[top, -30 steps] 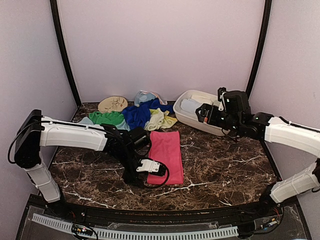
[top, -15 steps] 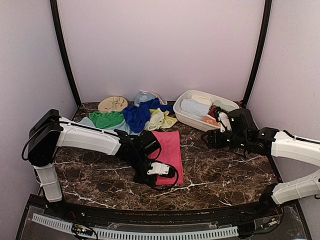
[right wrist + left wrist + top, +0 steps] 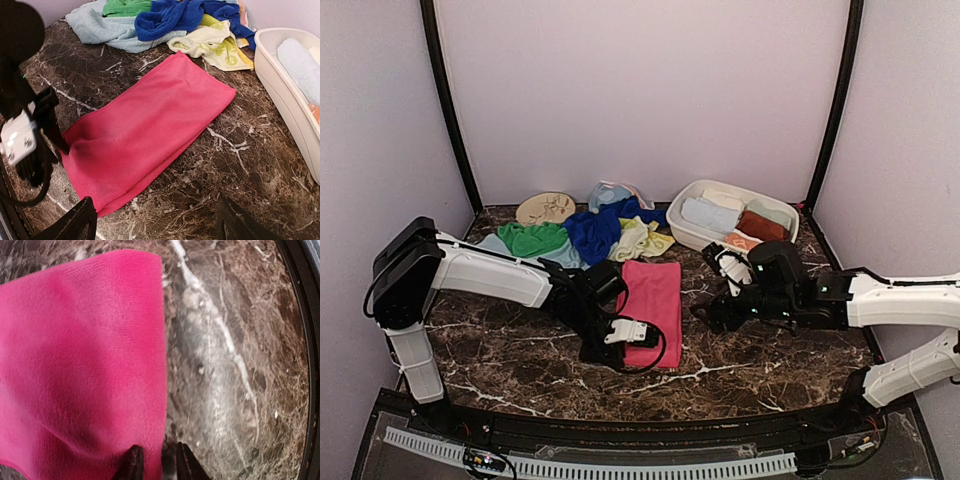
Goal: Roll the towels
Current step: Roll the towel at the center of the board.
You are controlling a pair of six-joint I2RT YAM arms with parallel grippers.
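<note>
A pink-red towel (image 3: pixel 655 295) (image 3: pixel 150 120) lies flat lengthwise on the marble table (image 3: pixel 770 350). My left gripper (image 3: pixel 618 345) (image 3: pixel 157 455) is at its near left corner. One of its fingers (image 3: pixel 132 462) rests on the cloth and the other beside the edge, but it is not shut on the hem. My right gripper (image 3: pixel 705 312) (image 3: pixel 155 230) hangs open over bare marble just right of the towel's near end, holding nothing. Behind lies a loose heap: green towel (image 3: pixel 535 238), royal blue towel (image 3: pixel 595 228), lime-yellow towel (image 3: pixel 642 238), pale blue towel (image 3: pixel 610 192).
A white oval basin (image 3: pixel 692 232) (image 3: pixel 280 85) at the back right holds rolled towels, pale blue (image 3: pixel 710 213) and rust-brown (image 3: pixel 762 225) among them. A round tan patterned disc (image 3: pixel 545 207) lies at the back left. Purple walls enclose the table.
My left gripper has come down at the pink-red towel's near left corner. My right arm has swung from above the basin down and left to the marble beside the towel.
</note>
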